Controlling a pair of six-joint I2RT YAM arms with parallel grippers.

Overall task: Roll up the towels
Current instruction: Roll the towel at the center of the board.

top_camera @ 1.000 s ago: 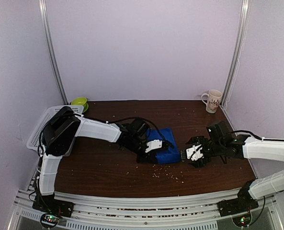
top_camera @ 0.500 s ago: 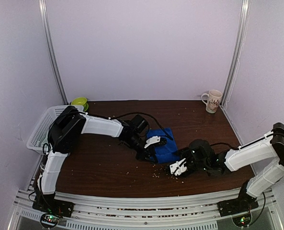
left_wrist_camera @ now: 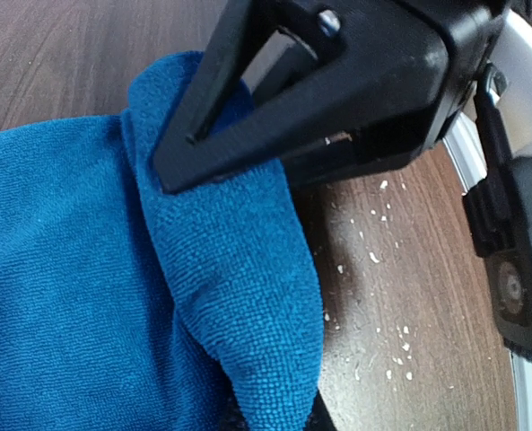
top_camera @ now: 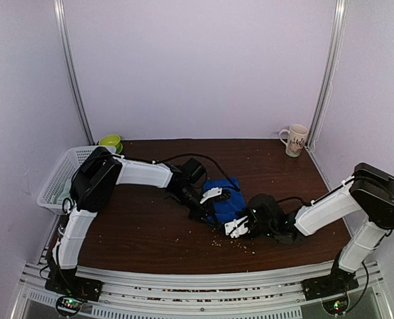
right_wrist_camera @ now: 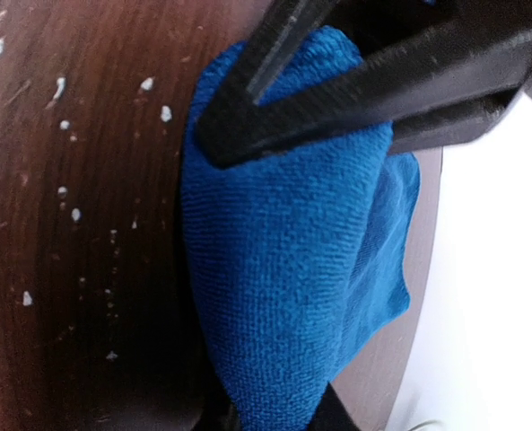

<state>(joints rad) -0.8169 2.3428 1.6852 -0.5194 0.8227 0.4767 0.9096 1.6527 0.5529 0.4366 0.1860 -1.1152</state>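
Top external — blue towel [top_camera: 227, 205] looks soft, limp, light; left gripper [top_camera: 212, 199] and right gripper [top_camera: 236, 227] each pinch 1 folded edge — likely the best hold.

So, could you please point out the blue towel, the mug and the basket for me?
blue towel [top_camera: 226, 203]: top view, bunched upper surface.
white patterned mug [top_camera: 295, 141]: top view, side of its body.
white basket [top_camera: 55, 177]: top view, its mesh wall.

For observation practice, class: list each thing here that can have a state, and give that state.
blue towel: bunched up, pinched from both sides.
left fingers: shut on the blue towel.
right fingers: shut on the blue towel.
mug: upright, back right corner.
bowl: upright, beside basket.
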